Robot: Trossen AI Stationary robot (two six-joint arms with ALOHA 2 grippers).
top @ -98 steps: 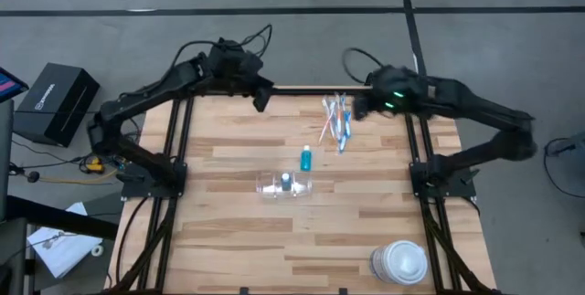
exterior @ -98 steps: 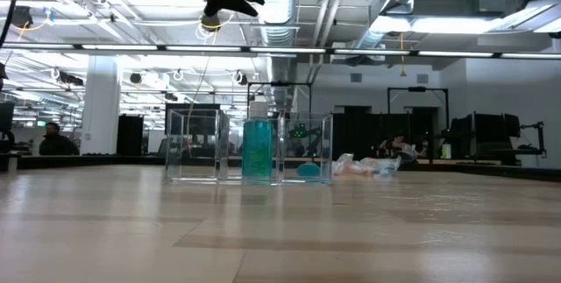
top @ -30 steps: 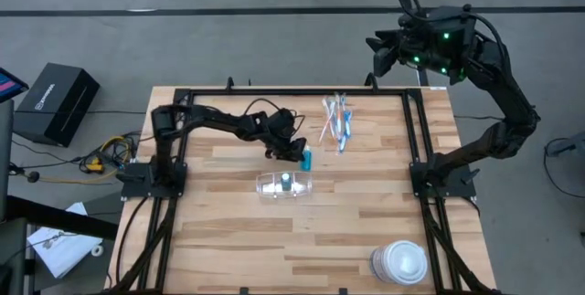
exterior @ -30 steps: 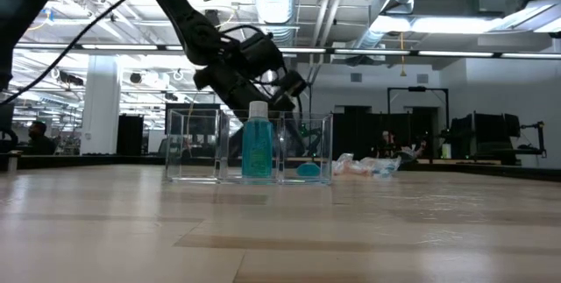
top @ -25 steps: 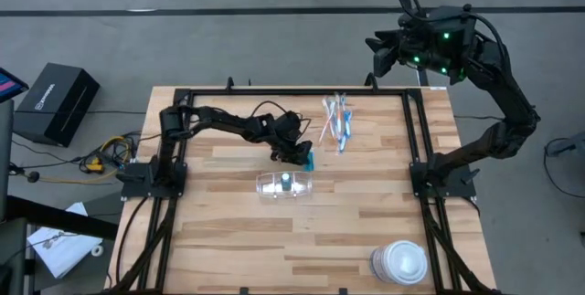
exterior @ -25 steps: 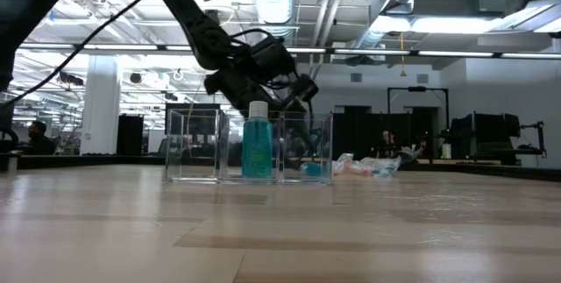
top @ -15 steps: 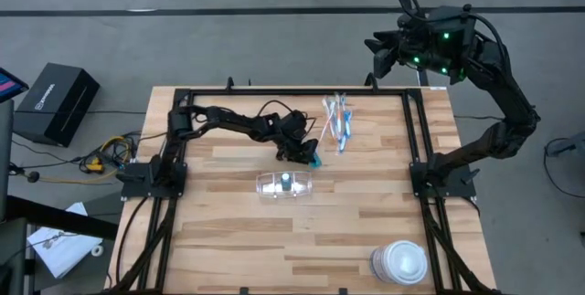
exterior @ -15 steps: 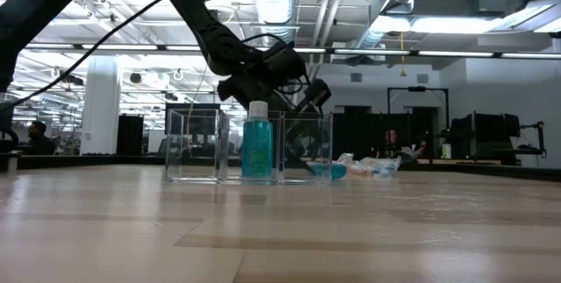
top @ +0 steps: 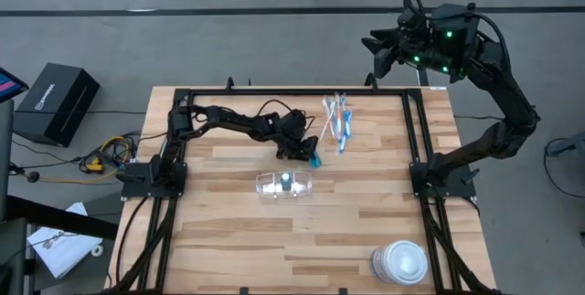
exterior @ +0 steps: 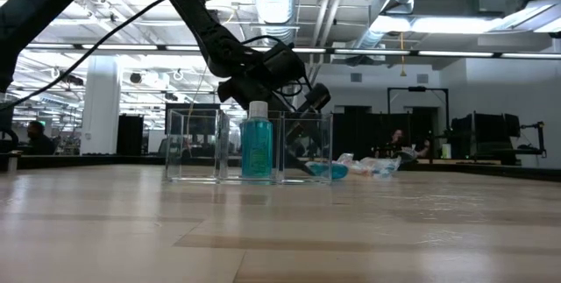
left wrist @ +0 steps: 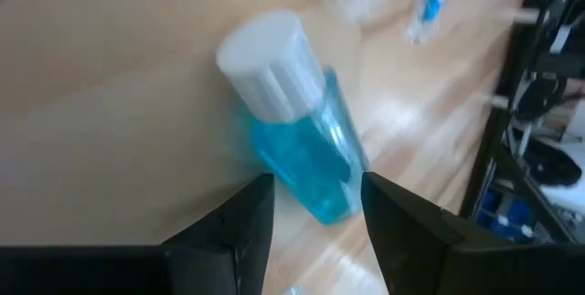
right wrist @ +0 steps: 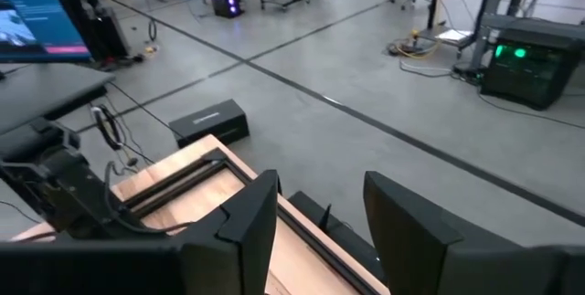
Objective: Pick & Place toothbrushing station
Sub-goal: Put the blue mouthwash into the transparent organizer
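— From above first: anything around?
— Off the table on the left arm's side, a black box (top: 57, 101). In a corner on the right arm's side, a white round lidded container (top: 400, 263). Nothing over the toothbrushes (top: 336, 123), fanned out near the opposite edge.
— And the tubes?
— One blue-green tube (top: 315, 161) flat on the wood, just beside the left gripper (top: 309, 155). The other tube (top: 286, 181) inside the clear cup (top: 284, 185), mid-table.
— Right gripper (top: 373, 44)?
— Raised, out beyond the table's edge.
— From table level?
— Clear walls in front of the upright tube, white cap, blue-green body; behind them, partly screened, the left arm.
— Left wrist view?
— Fingers (left wrist: 233, 231) spread, astride the base of the lying tube; clear blue body, ribbed white cap. Cannot tell whether touching.
— Right wrist view?
— Fingers (right wrist: 247, 231) apart, holding nothing, over bare floor.
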